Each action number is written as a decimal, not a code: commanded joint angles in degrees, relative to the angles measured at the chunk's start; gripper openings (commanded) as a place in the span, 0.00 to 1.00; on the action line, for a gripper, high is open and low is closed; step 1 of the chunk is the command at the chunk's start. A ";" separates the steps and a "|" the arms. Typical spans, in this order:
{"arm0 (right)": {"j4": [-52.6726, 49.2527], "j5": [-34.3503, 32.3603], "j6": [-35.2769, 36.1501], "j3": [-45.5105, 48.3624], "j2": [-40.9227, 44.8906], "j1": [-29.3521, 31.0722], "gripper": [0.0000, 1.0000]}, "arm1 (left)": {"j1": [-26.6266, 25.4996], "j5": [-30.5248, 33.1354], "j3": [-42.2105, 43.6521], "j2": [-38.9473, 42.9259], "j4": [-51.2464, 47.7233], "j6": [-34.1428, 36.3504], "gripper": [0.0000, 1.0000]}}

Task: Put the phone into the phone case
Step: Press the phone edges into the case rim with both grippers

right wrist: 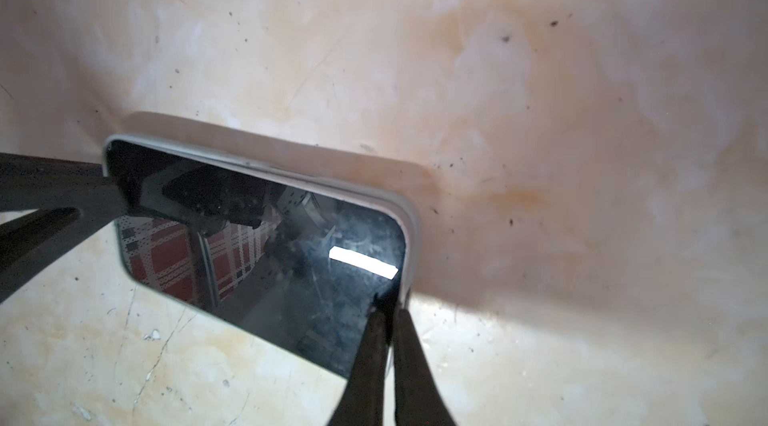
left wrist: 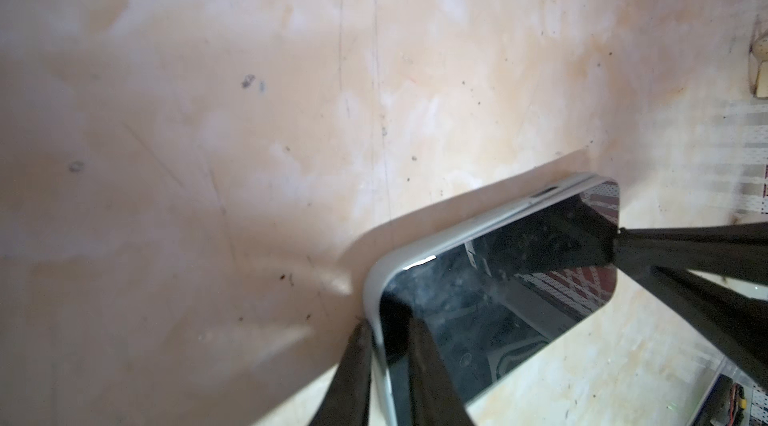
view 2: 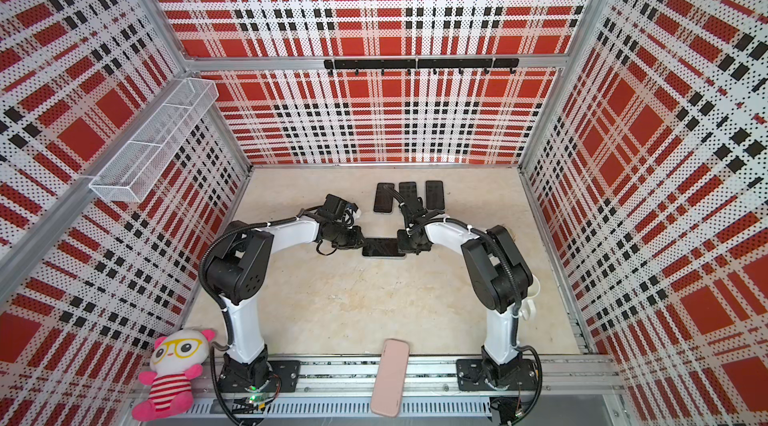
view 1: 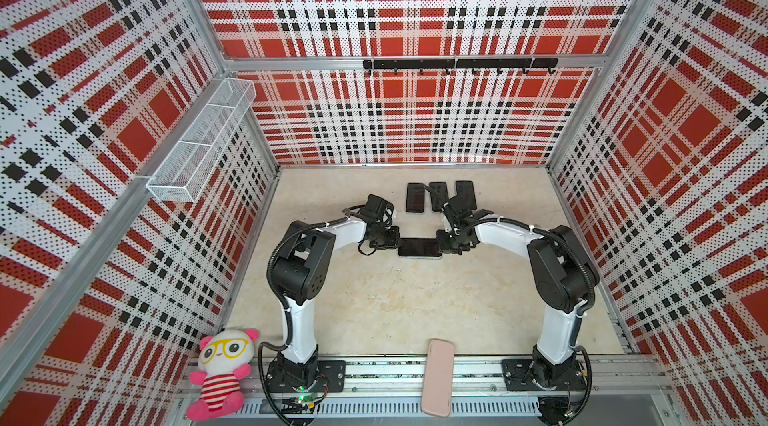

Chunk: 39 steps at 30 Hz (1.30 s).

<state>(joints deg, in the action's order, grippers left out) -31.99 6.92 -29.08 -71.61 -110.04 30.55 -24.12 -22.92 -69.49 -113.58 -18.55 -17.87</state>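
A black-screened phone [view 1: 419, 247] [view 2: 383, 247] lies crosswise mid-table, screen up, between my two grippers. A pale grey phone case [left wrist: 415, 249] [right wrist: 409, 232] rims its edge. The left gripper [view 1: 397, 244] [left wrist: 386, 324] is shut on one short end, one finger over the screen [left wrist: 498, 299] and one outside the rim. At the opposite end the right gripper [view 1: 439, 246] [right wrist: 387, 309] is shut on the edge, fingers nearly touching. The phone [right wrist: 257, 253] casts a wide shadow and seems held just off the table.
Three dark phones [view 1: 415, 197] [view 1: 438, 195] [view 1: 465, 194] lie side by side behind the grippers. A pink case-like slab [view 1: 437, 376] rests across the front rail. A plush toy [view 1: 220, 374] sits front left. A wire basket [view 1: 199, 141] hangs on the left wall.
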 commanded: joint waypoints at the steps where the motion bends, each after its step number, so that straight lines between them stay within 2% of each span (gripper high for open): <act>1: -12.19 3.32 3.39 0.60 -3.44 2.49 0.13 | -1.54 2.22 1.66 -4.05 -2.66 1.59 0.19; 5: -19.60 1.53 5.06 -11.45 1.56 -0.58 0.17 | -1.27 3.58 1.27 -3.17 -3.22 2.13 0.19; 8: -22.30 1.37 5.81 -14.85 2.87 -1.56 0.21 | -0.97 3.67 1.19 -2.57 -3.24 2.14 0.19; 24: -13.83 6.79 4.16 -9.74 -3.04 -1.91 0.21 | -0.90 4.38 1.20 -2.01 -3.19 2.18 0.20; 39: -12.74 4.21 2.30 -6.34 -10.69 -0.67 0.12 | -0.75 4.22 1.20 -1.69 -2.64 1.61 0.20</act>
<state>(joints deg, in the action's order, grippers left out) -46.22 13.63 -26.26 -80.95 -114.65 28.47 -24.21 -21.91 -69.54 -113.47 -18.09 -17.06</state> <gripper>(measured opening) 0.122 0.203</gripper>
